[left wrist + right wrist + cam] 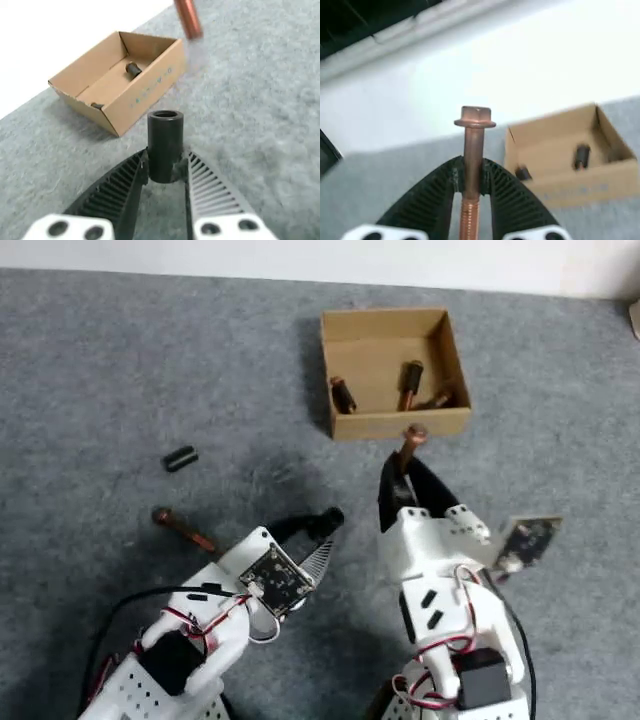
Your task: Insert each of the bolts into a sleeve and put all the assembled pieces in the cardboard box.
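Right hand snug around bolt

Grey carpeted surface meets a white wall.

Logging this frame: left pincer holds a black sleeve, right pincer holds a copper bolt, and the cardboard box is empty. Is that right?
Not quite. The cardboard box is not empty: the high view shows three pieces lying inside it. The rest stands: the left pincer holds the black sleeve, and the right pincer holds the copper bolt.
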### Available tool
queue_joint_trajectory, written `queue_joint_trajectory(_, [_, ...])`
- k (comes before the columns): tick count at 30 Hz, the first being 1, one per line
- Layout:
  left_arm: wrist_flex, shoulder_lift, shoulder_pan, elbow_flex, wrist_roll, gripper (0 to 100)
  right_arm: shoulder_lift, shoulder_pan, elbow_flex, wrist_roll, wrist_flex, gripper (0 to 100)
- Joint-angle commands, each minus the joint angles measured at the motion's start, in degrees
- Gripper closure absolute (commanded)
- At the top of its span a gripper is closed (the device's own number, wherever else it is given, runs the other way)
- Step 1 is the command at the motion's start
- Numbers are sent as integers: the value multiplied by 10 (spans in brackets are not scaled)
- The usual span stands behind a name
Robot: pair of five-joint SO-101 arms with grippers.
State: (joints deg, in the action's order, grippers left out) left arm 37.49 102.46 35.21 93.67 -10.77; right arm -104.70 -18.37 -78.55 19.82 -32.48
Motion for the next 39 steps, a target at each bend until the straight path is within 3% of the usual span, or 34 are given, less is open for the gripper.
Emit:
queue_joint_trajectory(1, [-43,6,15,-6,5,996,-6,-22,55,8,23,994])
queue_joint_trajectory(8, [-43,6,31,-16,5,996,-6,-118,58,5,23,994])
queue_joint_trajectory(39, [1,7,52,-80,6,996,-6,-123,-15,4,21,994])
